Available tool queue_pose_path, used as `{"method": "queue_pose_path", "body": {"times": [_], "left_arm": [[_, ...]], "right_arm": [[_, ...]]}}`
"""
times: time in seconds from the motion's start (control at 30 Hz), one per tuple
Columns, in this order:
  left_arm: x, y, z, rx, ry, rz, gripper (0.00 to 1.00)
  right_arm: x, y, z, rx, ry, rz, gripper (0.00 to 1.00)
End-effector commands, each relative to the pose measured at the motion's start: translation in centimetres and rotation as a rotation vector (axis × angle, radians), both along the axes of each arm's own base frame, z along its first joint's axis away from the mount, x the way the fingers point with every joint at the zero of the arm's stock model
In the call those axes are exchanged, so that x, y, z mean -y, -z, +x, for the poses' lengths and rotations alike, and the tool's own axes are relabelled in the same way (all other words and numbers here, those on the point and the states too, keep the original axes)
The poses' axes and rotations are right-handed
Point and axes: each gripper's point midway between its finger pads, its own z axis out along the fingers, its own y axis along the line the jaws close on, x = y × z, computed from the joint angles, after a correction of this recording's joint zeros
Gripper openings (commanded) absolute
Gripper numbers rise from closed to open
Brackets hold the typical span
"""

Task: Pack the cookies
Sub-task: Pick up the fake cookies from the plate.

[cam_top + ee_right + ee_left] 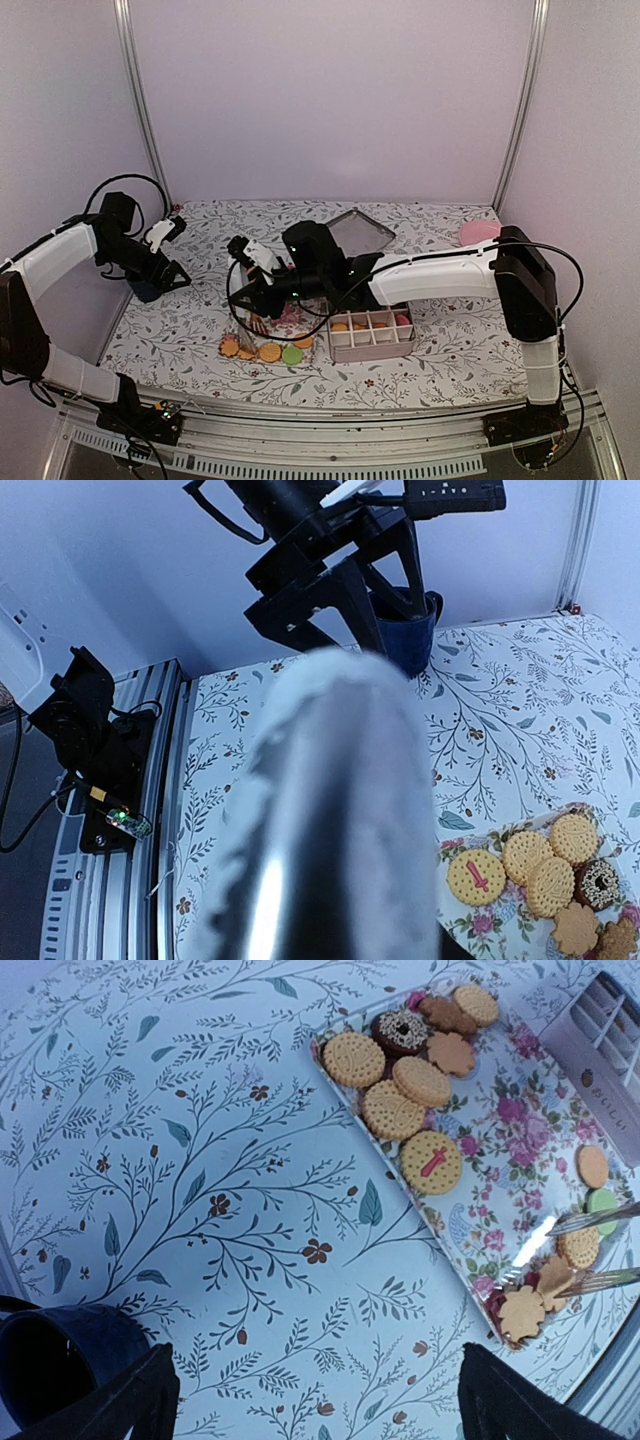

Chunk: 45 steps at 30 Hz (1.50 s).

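floral desk [200,1160] carries a tray [505,1165] of cookies [395,1110]. left gripper [315,1365] gapes wide beside a dark cup [50,1360]; right gripper [262,280] clasps tongs [590,1222] over the tray.

You see: leaf-print tablecloth [200,1160] | dark blue cup [50,1360], left edge | pink plate [478,232], far right corner | shiny metal tray [360,232], rear middle | metal tongs [590,1220], tips over flowered tray [500,1140].

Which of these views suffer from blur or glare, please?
Right wrist: a silvery object close to the lens is out of focus, while the cookies behind it are sharp. Left wrist: sharp, with a glare streak on the floral tray. Top external: dim, violet-tinted.
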Motion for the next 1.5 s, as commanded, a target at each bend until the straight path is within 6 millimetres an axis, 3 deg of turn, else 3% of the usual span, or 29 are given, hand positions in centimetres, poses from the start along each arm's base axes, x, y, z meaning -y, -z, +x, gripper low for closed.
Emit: {"method": "queue_pose_path", "body": {"times": [0.0, 0.27, 0.5, 0.7, 1.07, 1.47], "left_arm": [[-0.2, -0.9, 0.3, 0.028, 0.003, 0.007, 0.97], [-0.3, -1.1, 0.4, 0.033, 0.004, 0.012, 0.98], [-0.3, -1.3, 0.5, 0.032, 0.006, 0.015, 0.98], [-0.4, -1.3, 0.6, 0.028, 0.002, 0.015, 0.97], [-0.4, -1.2, 0.6, 0.022, 0.001, 0.014, 0.97], [-0.4, -1.0, 0.4, 0.019, 0.002, 0.014, 0.95]], "right_arm": [[-1.2, -0.8, -0.4, 0.002, -0.035, 0.044, 0.40], [-1.5, 0.5, -1.1, -0.021, -0.056, 0.022, 0.40], [-0.5, 1.5, -1.9, -0.048, -0.080, -0.012, 0.39], [0.7, 1.4, -3.3, -0.075, -0.117, -0.012, 0.39], [1.5, 0.1, -3.5, -0.059, -0.113, 0.002, 0.36], [0.0, 0.9, -3.6, -0.040, -0.168, -0.007, 0.40]]}}
